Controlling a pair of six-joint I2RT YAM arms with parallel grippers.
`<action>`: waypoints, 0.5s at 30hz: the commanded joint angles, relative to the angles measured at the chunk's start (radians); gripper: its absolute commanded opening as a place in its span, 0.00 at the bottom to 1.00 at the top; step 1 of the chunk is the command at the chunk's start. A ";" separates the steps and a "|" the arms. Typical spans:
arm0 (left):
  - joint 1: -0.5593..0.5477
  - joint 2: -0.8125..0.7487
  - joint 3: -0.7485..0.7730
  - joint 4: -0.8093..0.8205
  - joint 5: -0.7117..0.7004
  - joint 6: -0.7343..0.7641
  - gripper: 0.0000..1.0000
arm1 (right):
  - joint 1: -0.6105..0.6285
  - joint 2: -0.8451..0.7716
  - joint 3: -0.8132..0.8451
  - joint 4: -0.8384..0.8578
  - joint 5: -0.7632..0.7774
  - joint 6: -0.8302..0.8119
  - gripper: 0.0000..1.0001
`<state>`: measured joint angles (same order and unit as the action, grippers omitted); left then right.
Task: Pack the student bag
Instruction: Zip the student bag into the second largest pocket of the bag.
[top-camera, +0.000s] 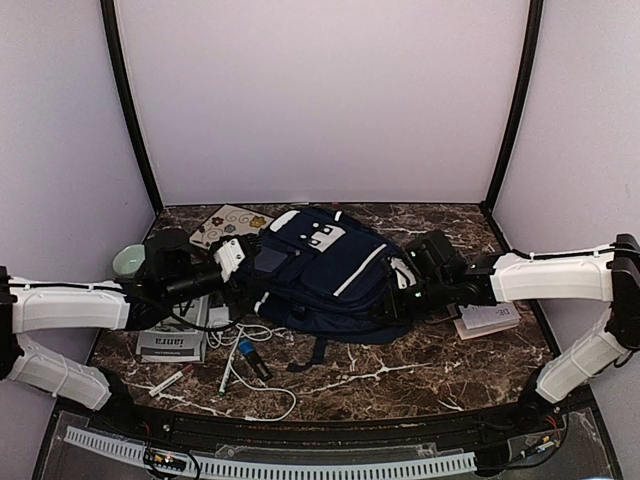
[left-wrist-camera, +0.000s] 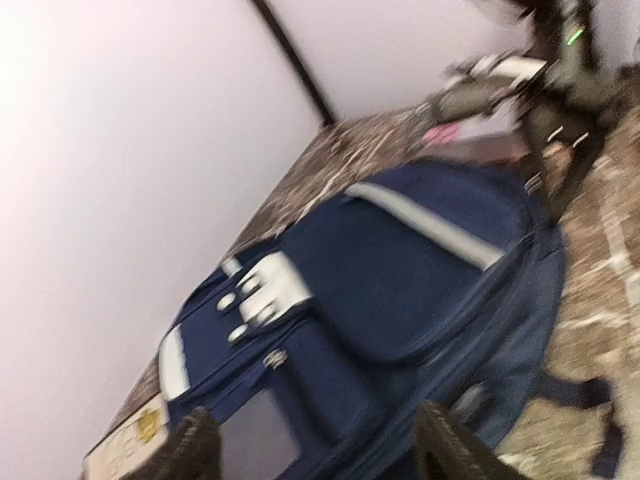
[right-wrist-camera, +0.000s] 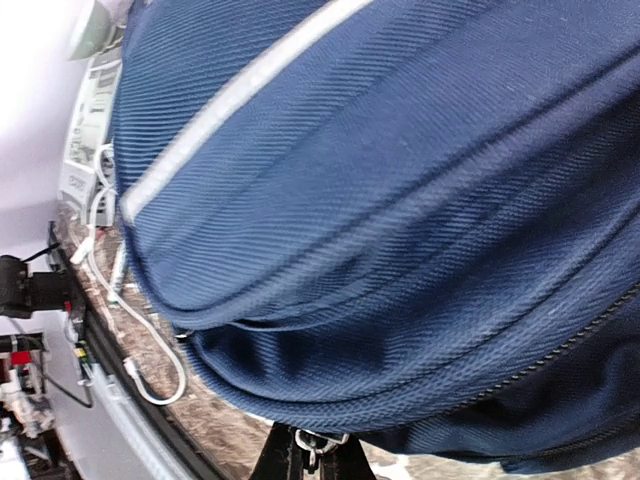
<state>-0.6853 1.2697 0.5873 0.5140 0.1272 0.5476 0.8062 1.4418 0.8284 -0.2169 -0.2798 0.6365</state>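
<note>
The student bag (top-camera: 335, 268), navy with white stripes, lies in the middle of the marble table. My left gripper (top-camera: 250, 265) is at its left end, near the white patch (left-wrist-camera: 265, 290). In the blurred left wrist view its jaws (left-wrist-camera: 320, 455) stand wide apart and open, with the bag (left-wrist-camera: 400, 260) just beyond them and nothing gripped. My right gripper (top-camera: 398, 298) is at the bag's right side. In the right wrist view it (right-wrist-camera: 315, 462) is shut on a small metal zipper pull (right-wrist-camera: 322, 445) at the lower edge of the bag (right-wrist-camera: 380, 180).
Left of the bag are a green bowl (top-camera: 127, 261), a grey booklet (top-camera: 172, 340), a white cable (top-camera: 255, 335) and pens (top-camera: 232, 372). A floral card (top-camera: 232, 224) lies behind and a notebook (top-camera: 487, 320) at the right. The cable (right-wrist-camera: 140, 330) runs near the front edge.
</note>
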 joint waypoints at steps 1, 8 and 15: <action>-0.095 -0.056 0.083 -0.071 0.446 0.010 0.42 | 0.017 -0.006 0.047 0.087 -0.092 0.048 0.00; -0.207 0.169 0.185 -0.191 0.317 0.193 0.48 | 0.007 -0.007 0.050 0.012 -0.059 0.037 0.00; -0.304 0.360 0.308 -0.134 0.077 0.359 0.65 | -0.005 -0.025 0.047 -0.013 -0.039 0.039 0.00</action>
<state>-0.9447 1.5711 0.8192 0.3439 0.3351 0.7815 0.8040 1.4441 0.8413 -0.2386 -0.2993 0.6720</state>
